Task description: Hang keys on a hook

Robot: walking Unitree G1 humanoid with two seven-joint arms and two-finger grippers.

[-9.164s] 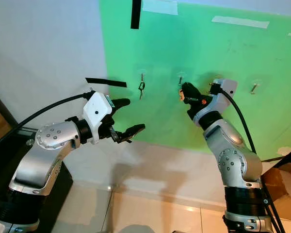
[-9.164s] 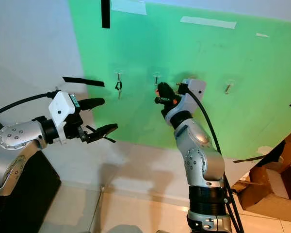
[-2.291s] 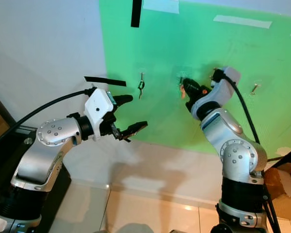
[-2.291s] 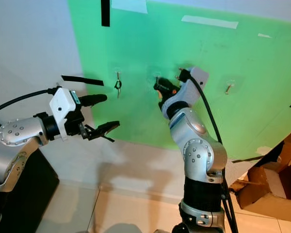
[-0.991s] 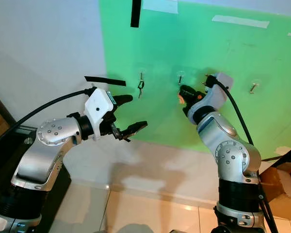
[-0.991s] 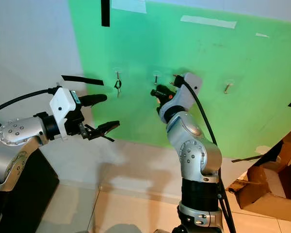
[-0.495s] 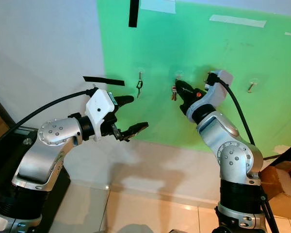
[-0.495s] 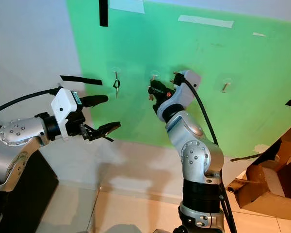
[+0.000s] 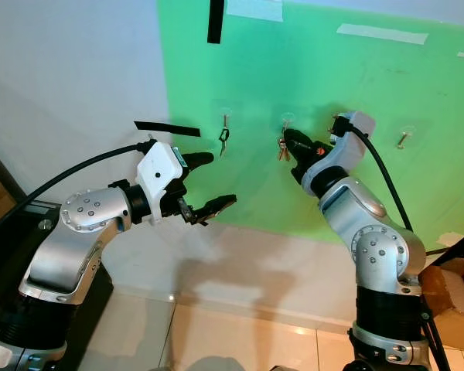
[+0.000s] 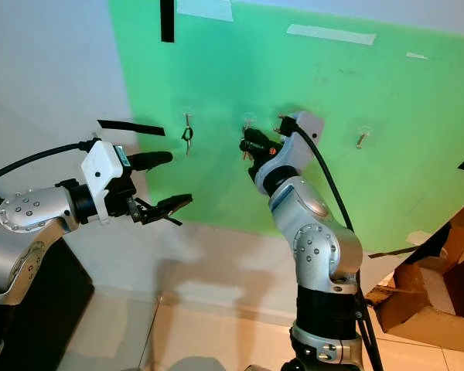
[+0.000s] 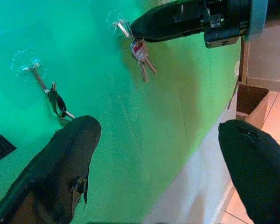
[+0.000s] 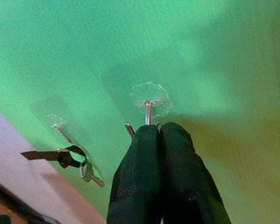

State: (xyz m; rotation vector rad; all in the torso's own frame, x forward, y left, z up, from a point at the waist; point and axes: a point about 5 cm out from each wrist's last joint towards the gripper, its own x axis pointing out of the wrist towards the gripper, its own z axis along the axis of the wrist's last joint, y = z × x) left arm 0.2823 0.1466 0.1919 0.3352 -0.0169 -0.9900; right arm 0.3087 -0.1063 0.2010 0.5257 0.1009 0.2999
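Silver keys (image 11: 142, 58) hang just under my closed right tool (image 9: 288, 137) on the middle of three clear-based metal hooks (image 9: 287, 121).

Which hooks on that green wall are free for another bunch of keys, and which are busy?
The hook furthest right is bare, with plain green board around it. The middle hook is crowded: the right gripper holds the keys there. The left hook carries a dark key fob.

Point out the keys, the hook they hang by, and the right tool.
keys (image 11: 142, 55), left wrist view, on the blades.
hook (image 11: 122, 28), left wrist view, on its metal pin.
right tool (image 12: 157, 132), right wrist view, between the fingertips.
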